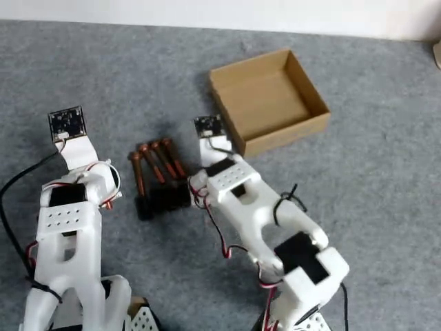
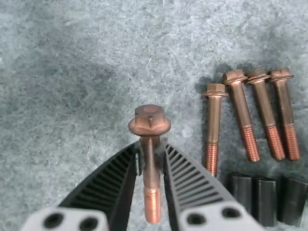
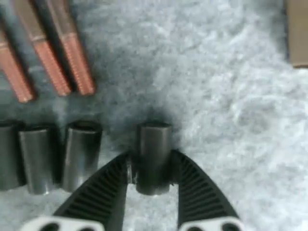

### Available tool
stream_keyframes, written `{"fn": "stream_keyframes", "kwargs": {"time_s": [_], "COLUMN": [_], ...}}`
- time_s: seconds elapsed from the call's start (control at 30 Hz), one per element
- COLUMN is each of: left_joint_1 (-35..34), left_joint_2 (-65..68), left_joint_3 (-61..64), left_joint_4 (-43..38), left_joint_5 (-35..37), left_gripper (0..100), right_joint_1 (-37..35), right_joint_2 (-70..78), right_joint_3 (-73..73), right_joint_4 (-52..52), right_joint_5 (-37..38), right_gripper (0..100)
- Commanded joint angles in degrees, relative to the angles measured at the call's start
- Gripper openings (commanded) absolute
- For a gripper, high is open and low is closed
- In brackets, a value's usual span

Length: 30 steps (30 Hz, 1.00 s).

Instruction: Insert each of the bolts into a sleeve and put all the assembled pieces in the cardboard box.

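My left gripper (image 2: 151,148) is shut on a copper bolt (image 2: 149,124), which is gripped by its shank with the hex head pointing away from the wrist. In the high view this gripper (image 1: 109,201) hangs left of the row of parts. Several more copper bolts (image 2: 250,113) (image 1: 155,162) lie side by side on the carpet. Below them is a row of dark sleeves (image 1: 162,200). My right gripper (image 3: 152,158) is closing on the end sleeve (image 3: 154,142) of that row, with three sleeves (image 3: 82,151) beside it. The cardboard box (image 1: 238,127) stands open behind the right arm.
Grey carpet covers the table. The box's edge (image 3: 298,33) shows in the right wrist view, beyond the end sleeve. Red and black cables hang off both arms. Open carpet lies left of the left arm and right of the box.
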Motion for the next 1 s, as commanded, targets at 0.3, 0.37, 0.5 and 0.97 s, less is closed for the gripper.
{"fn": "stream_keyframes", "kwargs": {"time_s": [0.3, 0.37, 0.5, 0.97], "left_joint_1": [-0.7, -0.4, 1.5, 25.1], "left_joint_2": [-1.9, -2.2, -4.0, -24.8], "left_joint_3": [-0.4, -0.8, -8.0, -15.6], "left_joint_4": [-1.5, -1.5, -1.1, -3.2], "left_joint_5": [0.5, 0.8, 0.8, 0.8], "left_gripper": [0, 0, 0, 0], "right_joint_1": [-1.0, -0.8, -1.1, -1.3], "right_joint_2": [-0.7, -5.0, -16.6, -63.6], "right_joint_3": [-6.9, -5.1, 0.7, 29.3], "right_joint_4": [2.7, 2.9, 2.2, -12.7], "right_joint_5": [7.5, 9.0, 9.9, 16.8], "right_gripper": [0.3, 0.3, 0.3, 0.3]}}
